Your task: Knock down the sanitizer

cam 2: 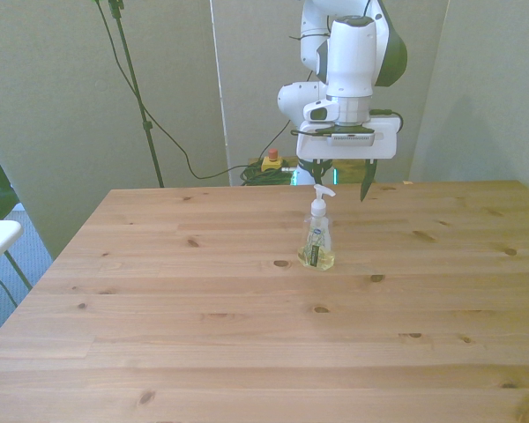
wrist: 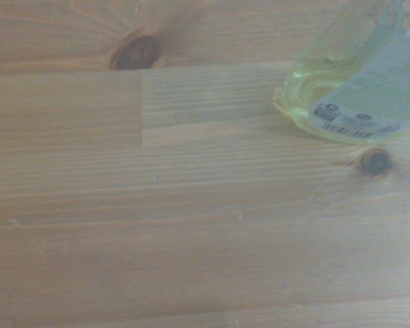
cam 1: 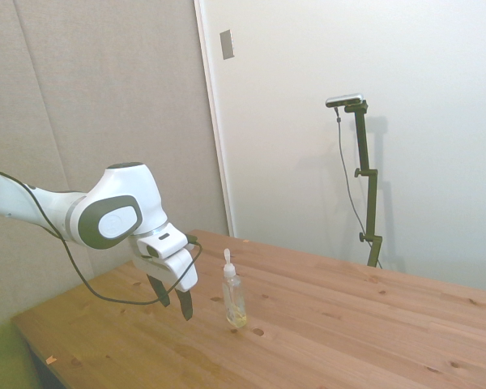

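- The sanitizer (cam 1: 233, 301) stands upright on the wooden table (cam 1: 373, 332), a little left of centre in the lower half of the side view
- In the front view the sanitizer (cam 2: 317, 240) sits just right of the frame's centre, white pump top up, yellowish liquid in its lower part, a small label on its face
- The gripper (cam 1: 173, 300) hangs to the left of the bottle in the side view, near it but apart, fingers pointing down, tips just above the table
- In the front view the gripper (cam 2: 339, 187) is above and behind the bottle, in the upper middle of the frame; its two dark fingers are spread wide with nothing between them, one right behind the pump top, the other to its right
- The wrist view shows table boards with dark knots and the base of the sanitizer (wrist: 355, 89) in the upper right corner, label and barcode visible, slightly blurred
- A white wall and a beige panel fill the background of the side view
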Controlling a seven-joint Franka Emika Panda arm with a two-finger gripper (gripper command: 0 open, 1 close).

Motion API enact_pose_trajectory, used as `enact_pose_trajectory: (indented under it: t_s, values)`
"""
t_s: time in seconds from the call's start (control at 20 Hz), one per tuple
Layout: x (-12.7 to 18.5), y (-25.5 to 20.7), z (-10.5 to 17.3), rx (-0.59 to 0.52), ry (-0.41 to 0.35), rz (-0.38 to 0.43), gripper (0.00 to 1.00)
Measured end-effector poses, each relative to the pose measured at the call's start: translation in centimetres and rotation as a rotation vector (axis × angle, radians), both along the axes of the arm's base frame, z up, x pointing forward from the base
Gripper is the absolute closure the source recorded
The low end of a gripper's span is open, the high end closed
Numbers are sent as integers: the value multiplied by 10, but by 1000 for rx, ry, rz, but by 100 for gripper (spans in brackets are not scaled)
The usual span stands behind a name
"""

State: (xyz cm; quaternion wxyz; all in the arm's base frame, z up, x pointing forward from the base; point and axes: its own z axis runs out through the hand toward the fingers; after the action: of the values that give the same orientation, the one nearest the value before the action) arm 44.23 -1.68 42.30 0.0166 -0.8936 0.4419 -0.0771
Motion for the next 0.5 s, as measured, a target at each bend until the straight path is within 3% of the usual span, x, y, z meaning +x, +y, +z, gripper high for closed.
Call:
enact_pose_trajectory:
  t_s: [0.5]
  values:
    - [21,-16,-4,-16,-5,-62,100]
